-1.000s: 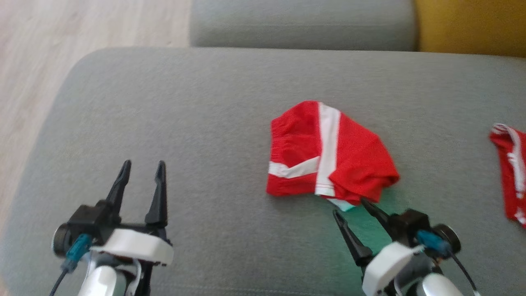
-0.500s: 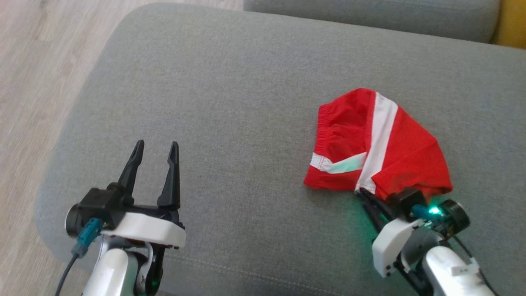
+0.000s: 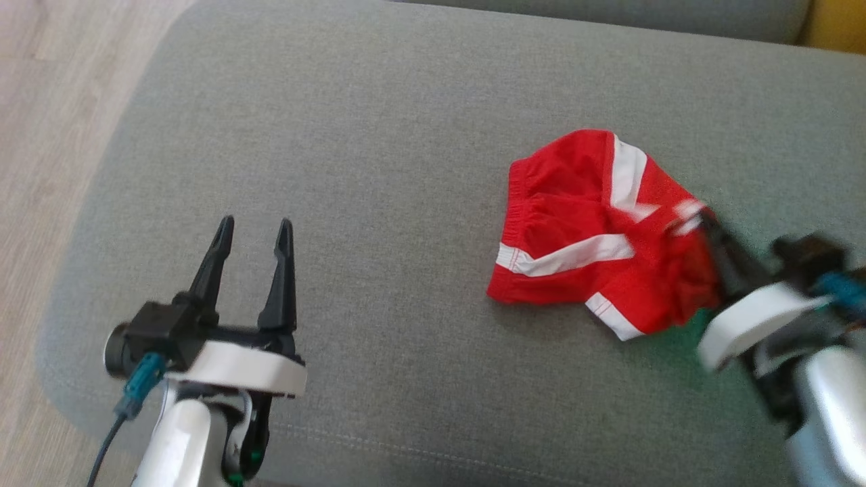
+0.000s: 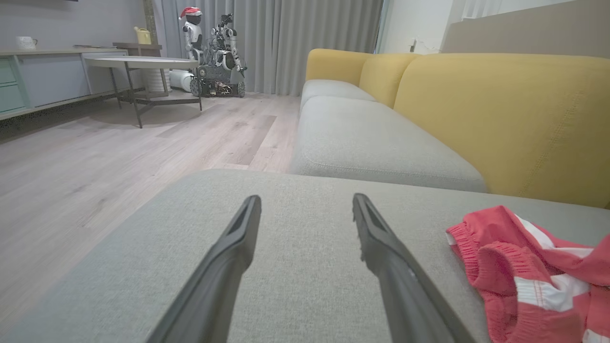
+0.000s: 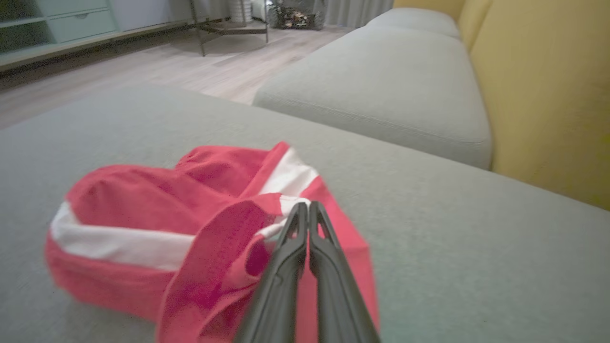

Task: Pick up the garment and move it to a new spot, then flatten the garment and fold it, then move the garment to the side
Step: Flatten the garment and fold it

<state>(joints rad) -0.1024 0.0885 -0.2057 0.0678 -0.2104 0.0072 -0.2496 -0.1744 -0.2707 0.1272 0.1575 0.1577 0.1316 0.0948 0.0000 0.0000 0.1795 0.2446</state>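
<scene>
The garment (image 3: 588, 230), red shorts with white stripes, lies bunched on the grey sofa cushion (image 3: 379, 149) right of centre. My right gripper (image 3: 700, 220) is shut on the garment's right edge; in the right wrist view the closed fingertips (image 5: 305, 212) pinch a fold of the red fabric (image 5: 190, 214). My left gripper (image 3: 254, 230) stands open over bare cushion at the lower left, well apart from the garment. In the left wrist view its open fingers (image 4: 238, 238) frame the cushion, with the garment (image 4: 524, 271) off to the right.
The wooden floor (image 3: 47, 115) runs along the cushion's left edge. A yellow sofa back (image 4: 500, 109) rises behind the cushion and a second grey seat (image 4: 371, 143) lies beyond it. Farther off stand a table (image 4: 143, 64) and another robot (image 4: 214, 47).
My right gripper, open just short of the garment a second ago, has shut on its edge and dragged it to the right, pulling the fabric out of shape. The head camera shifted; the left gripper stays open.
</scene>
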